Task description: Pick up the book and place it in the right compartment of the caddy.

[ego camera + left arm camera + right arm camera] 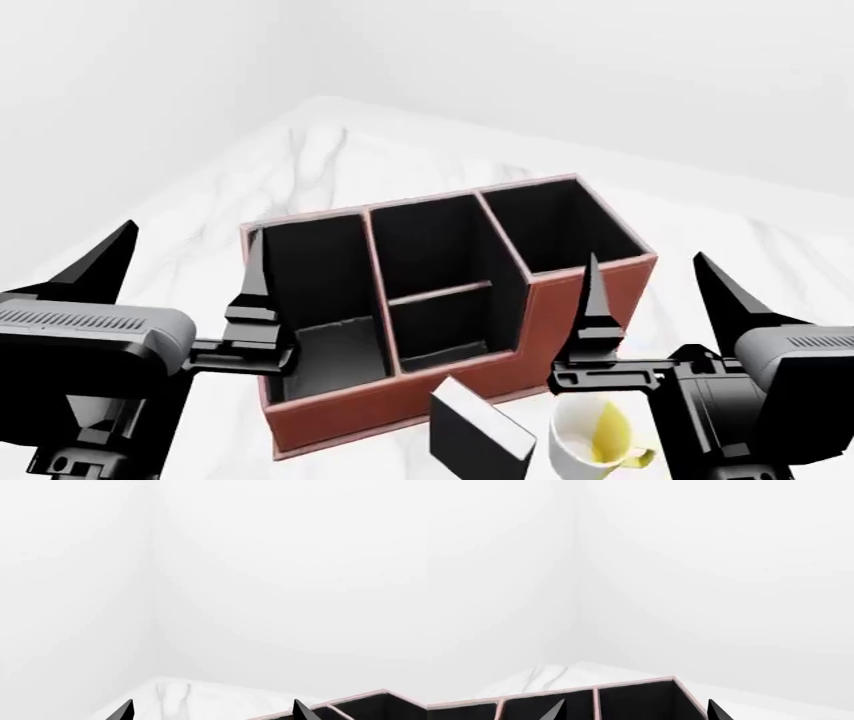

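Observation:
The reddish-brown caddy [400, 400] stands mid-table with its black interior showing. Its right compartment [561, 225] is the deep, tall-walled bin at the far right. The black book [474, 430] with white page edges lies in front of the caddy, beside the white mug [601, 440]. My left gripper [187, 275] is open and empty at the caddy's left end. My right gripper [661, 290] is open and empty, above the mug and right of the caddy's front right corner. The right wrist view shows the right compartment [640, 702] between the open fingertips [554, 711]. The left wrist view shows the open gripper [213, 712] and a caddy corner [373, 705].
The white marble table [320, 150] ends in a far corner against plain white walls. The caddy's long left bin [320, 300] and the middle bin with a low divider [441, 290] lie between my two grippers.

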Controlling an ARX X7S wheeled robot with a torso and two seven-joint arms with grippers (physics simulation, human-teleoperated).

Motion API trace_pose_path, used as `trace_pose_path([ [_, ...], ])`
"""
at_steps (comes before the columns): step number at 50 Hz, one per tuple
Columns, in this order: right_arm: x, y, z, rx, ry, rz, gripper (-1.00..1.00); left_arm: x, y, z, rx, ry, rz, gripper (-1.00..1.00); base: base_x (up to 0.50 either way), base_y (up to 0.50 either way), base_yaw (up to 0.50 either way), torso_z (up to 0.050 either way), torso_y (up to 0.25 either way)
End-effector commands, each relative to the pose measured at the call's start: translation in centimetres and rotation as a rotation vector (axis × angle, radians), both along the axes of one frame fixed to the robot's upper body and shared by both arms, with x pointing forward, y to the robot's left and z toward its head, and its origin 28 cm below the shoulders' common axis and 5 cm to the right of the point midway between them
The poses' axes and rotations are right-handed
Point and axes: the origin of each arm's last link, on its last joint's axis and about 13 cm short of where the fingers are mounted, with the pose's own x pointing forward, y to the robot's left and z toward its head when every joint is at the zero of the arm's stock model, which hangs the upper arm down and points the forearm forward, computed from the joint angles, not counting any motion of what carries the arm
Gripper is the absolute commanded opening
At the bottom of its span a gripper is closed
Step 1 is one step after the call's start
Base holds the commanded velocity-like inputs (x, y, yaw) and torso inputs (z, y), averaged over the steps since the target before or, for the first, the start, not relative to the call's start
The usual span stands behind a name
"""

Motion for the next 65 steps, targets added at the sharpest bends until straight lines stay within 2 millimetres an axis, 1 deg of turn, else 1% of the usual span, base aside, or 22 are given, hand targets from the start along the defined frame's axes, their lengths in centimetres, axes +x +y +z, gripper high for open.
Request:
trace_pose_path([
  [1, -0.1, 0.0, 0.0, -0.003, -0.003, 0.003, 1.0, 0.0, 0.0, 0.0, 0.001, 0.001, -0.001, 1.0, -0.29, -0.24, 0.0, 0.0, 0.0],
  [21, -0.1, 0.1, 0.1, 0.0, -0.017, 0.021, 1.0, 0.0, -0.1, -0.1, 0.006, 0.0, -0.002, 1.0, 0.0, 0.0, 0.0, 0.0, 0.0],
  [29, -0.1, 0.1, 0.0, -0.009, -0.011, 0.018, 1.0, 0.0, -0.1, 0.0, 0.008, -0.001, -0.001, 1.0, 0.34, 0.16, 0.0, 0.0, 0.0],
  [50, -0.2, 0.1, 0.2, -0.022, -0.011, 0.027, 1.0, 0.1, 0.0, 0.0, 0.011, -0.003, 0.003, 1.0, 0.0, 0.0, 0.0, 0.0, 0.0],
  [52, -0.4, 0.0, 0.7, -0.023, -0.007, 0.05, 1.0, 0.1, 0.2, 0.2, 0.005, -0.003, 0.004, 1.0, 0.0, 0.0, 0.0, 0.0, 0.0],
  [53, -0.6, 0.0, 1.2, -0.08, -0.006, 0.1, 1.0, 0.1, 0.2, 0.1, 0.005, -0.003, 0.008, 1.0, 0.0, 0.0, 0.0, 0.0, 0.0],
  [57, -1.0, -0.6, 2.2, -0.025, -0.003, 0.158, 1.0, 0.0, 0.1, 0.1, 0.005, -0.006, 0.007, 1.0, 0.0, 0.0, 0.0, 0.0, 0.0],
  [61, -1.6, -0.9, 2.1, -0.04, 0.031, 0.245, 1.0, 0.0, 0.1, 0.1, 0.005, -0.005, 0.01, 1.0, 0.0, 0.0, 0.0, 0.0, 0.0],
  [65, -1.9, -1.2, 1.1, -0.078, 0.06, 0.289, 1.0, 0.0, 0.1, 0.1, 0.006, -0.003, 0.01, 1.0, 0.0, 0.0, 0.0, 0.0, 0.0],
])
